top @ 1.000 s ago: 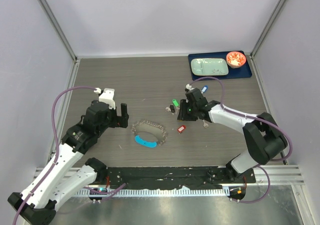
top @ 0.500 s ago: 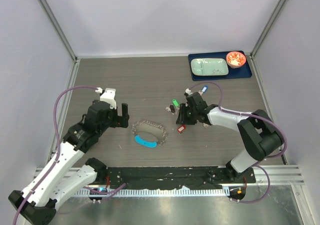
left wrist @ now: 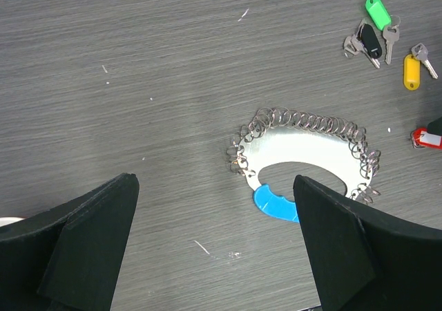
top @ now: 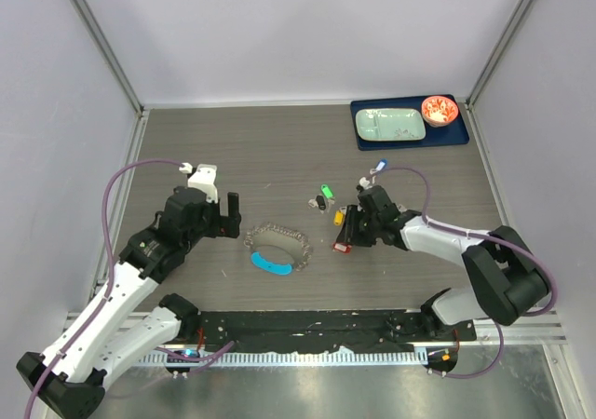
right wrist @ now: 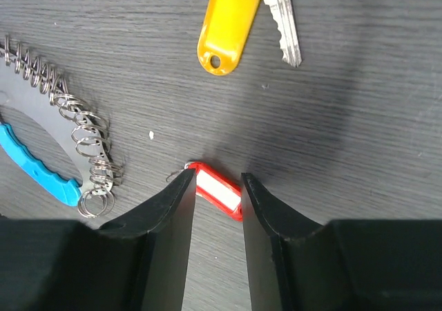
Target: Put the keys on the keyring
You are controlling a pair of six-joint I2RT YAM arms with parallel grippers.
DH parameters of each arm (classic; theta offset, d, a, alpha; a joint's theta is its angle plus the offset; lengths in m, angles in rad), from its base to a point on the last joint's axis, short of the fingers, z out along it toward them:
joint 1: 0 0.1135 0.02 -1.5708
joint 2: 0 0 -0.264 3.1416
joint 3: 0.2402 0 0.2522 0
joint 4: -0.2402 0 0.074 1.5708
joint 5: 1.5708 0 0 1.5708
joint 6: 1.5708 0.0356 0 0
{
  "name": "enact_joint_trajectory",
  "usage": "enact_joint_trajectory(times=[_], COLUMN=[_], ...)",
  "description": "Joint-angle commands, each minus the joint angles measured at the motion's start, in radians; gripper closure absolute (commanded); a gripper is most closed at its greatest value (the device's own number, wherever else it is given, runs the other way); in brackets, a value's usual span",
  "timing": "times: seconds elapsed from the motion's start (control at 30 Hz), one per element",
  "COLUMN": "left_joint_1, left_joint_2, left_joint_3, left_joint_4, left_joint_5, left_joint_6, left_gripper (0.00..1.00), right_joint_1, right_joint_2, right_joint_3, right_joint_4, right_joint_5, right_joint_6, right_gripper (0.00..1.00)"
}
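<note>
The right arm's fingers (right wrist: 173, 228) stand narrowly apart over the surface (left wrist: 138, 83), one tip on each side of the red-tagged key (right wrist: 218, 192), which lies flat between them. They touch or nearly touch its tag, and we cannot tell whether they pinch it yet. We judge that they straddle the plastic tag because it offers more to grip than the thin blade.

The left arm's fingers (left wrist: 90, 228) are spread wide and empty. The keyring (left wrist: 297, 119) lies between and beyond their tips, but they hang idle well above the table.

We count one keyring, carrying one blue crescent (left wrist: 276, 204) and a row of small wire loops. We count five keys:
- the red-tagged one
- a yellow-tagged key (right wrist: 226, 24) just beyond the right fingertips
- a green-tagged key (left wrist: 376, 10)
- a black-tagged key (left wrist: 371, 41)
- what seems to be a blue-tagged key (top: 379, 168) farther off
</note>
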Motion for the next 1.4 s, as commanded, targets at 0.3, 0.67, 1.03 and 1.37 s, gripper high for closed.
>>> enact_joint_trajectory(times=[0.3,0.67,1.03,1.37], left_joint_1=[0.001,0.001,-0.022,-0.021], left_joint_2=[0.006,0.062,0.113,0.018], left_joint_3=[0.003,0.009,0.036,-0.004], left_joint_4=[0.002,0.040,0.014,-0.024], left_joint_5=[0.018,0.138,0.138,0.032], left_joint_6=[-0.013,-0.021,-0.052,-0.049], left_gripper=[0.00,0.00,0.00,0.00], right_joint_1=[-0.001,0.018,0.294,0.459], right_joint_2=[-0.126,-0.357,-0.269,-0.118], right_joint_3=[-0.096,-0.083,-0.040,-0.007], right_joint_4=[0.042,0.107,0.212,0.236], right_joint_5=[0.018,0.030,0.031,0.141], right_joint_6=[0.117,-0.119,-0.407,-0.406], right_gripper=[0.62,0.48,0.48,0.64])
